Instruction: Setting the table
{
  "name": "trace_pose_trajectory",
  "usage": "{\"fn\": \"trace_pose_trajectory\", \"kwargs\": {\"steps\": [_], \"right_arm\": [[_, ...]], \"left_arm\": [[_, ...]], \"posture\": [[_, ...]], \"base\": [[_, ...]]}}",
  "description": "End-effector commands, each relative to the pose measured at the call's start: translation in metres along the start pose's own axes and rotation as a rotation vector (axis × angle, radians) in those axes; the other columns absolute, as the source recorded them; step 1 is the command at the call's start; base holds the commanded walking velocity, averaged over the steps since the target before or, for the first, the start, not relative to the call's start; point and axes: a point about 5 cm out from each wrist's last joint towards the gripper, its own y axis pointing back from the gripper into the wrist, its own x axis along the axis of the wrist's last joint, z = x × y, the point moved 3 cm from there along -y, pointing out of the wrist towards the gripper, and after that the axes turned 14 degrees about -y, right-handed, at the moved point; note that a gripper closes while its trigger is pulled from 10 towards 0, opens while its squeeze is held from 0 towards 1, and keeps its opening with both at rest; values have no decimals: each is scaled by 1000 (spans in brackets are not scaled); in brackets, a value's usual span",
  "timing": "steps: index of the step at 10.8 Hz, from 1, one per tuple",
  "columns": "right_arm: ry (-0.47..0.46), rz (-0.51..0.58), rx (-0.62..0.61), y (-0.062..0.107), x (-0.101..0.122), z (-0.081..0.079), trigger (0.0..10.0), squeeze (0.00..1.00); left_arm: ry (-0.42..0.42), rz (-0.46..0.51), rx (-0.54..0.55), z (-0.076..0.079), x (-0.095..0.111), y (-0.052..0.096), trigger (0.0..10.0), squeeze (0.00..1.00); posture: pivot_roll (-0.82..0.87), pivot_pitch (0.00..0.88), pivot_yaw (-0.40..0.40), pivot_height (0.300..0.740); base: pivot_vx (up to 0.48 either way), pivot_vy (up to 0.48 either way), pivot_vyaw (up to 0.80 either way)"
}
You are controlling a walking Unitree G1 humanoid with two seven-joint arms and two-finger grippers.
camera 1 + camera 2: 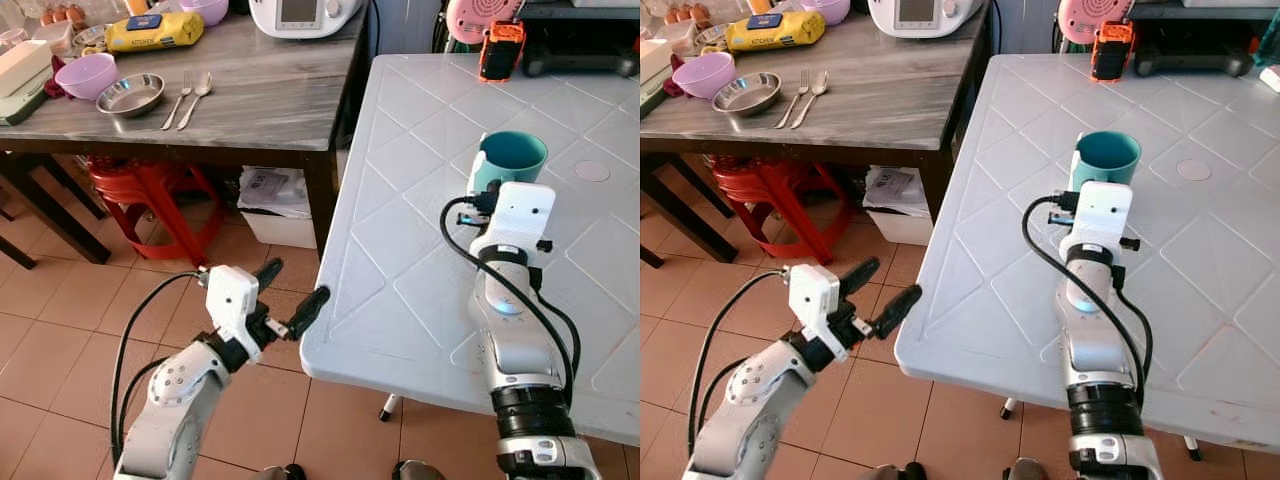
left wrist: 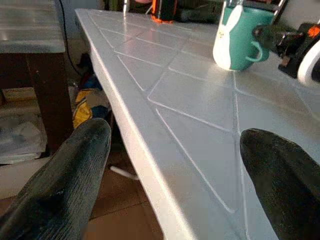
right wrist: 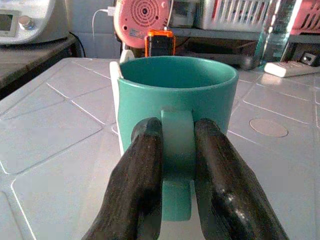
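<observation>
Right pincer (image 3: 177, 150) clamping mug (image 3: 177, 95) handle

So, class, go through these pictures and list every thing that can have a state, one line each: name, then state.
Teal mug: upright on the white table, looks empty, handle gripped.
Right end effector: shut on the mug's handle.
Left end effector: open, holding nothing, at the table's edge.
Steel bowl: upright on the wooden table.
Purple bowl: upright.
Fork and spoon: lying side by side.
</observation>
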Motion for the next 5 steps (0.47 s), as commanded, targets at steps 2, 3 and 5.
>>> {"fn": "trace_pose_trajectory", "kwargs": {"steps": [2, 3, 5], "right_arm": [[-9, 12, 15, -4, 4, -3, 0, 0], [-13, 16, 27, -4, 5, -6, 0, 0], [-5, 60, 157, 4, 20, -23, 10000, 0]], "left_arm": [[5, 3, -16, 0, 0, -1, 10000, 0], [-4, -7, -6, -2, -3, -2, 10000, 0], [-73, -116, 193, -32, -19, -8, 10000, 0]], "posture": [[-53, 118, 118, 740], [-58, 110, 116, 740], [-63, 89, 110, 740]], "base": [[0, 0, 0], [0, 0, 0], [0, 0, 0]]}}
